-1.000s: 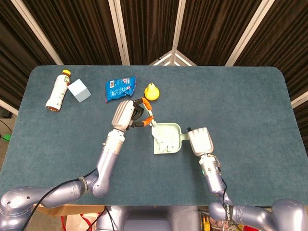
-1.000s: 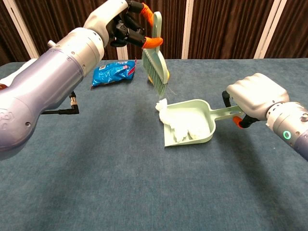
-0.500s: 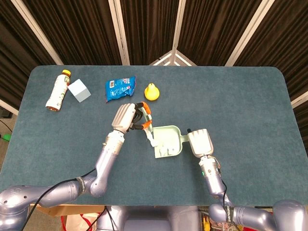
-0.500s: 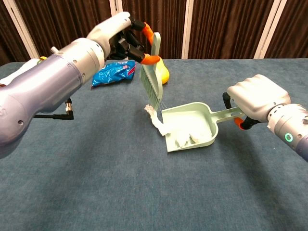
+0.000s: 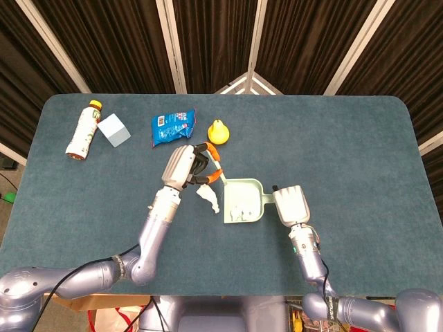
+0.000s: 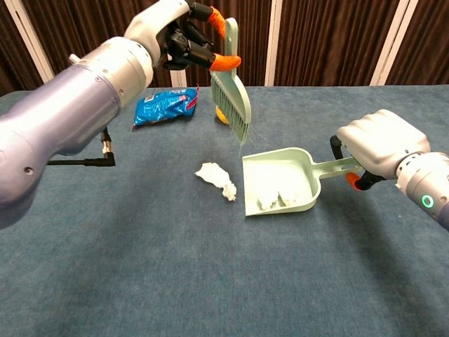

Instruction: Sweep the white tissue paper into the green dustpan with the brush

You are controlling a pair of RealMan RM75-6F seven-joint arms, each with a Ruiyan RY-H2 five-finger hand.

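Note:
My left hand (image 6: 175, 35) (image 5: 184, 166) grips the pale green brush (image 6: 233, 98) (image 5: 221, 176) by its handle, bristles down and lifted off the table above the dustpan's far left corner. A crumpled white tissue (image 6: 217, 179) (image 5: 208, 198) lies on the cloth just left of the dustpan's mouth. The green dustpan (image 6: 280, 184) (image 5: 243, 202) rests flat with more white tissue (image 6: 275, 199) inside it. My right hand (image 6: 382, 144) (image 5: 290, 205) holds the dustpan's handle (image 6: 337, 166).
A blue snack bag (image 5: 172, 126) (image 6: 165, 106) and a yellow pear-shaped toy (image 5: 219, 131) lie behind the brush. A bottle (image 5: 84, 130) and a pale cube (image 5: 113, 129) sit at the far left of the blue-green table (image 5: 360, 152).
The brush is in about the same place. A wad of tissue that hung at the dustpan's lip now lies on the table to its left. The dustpan shifted slightly right.

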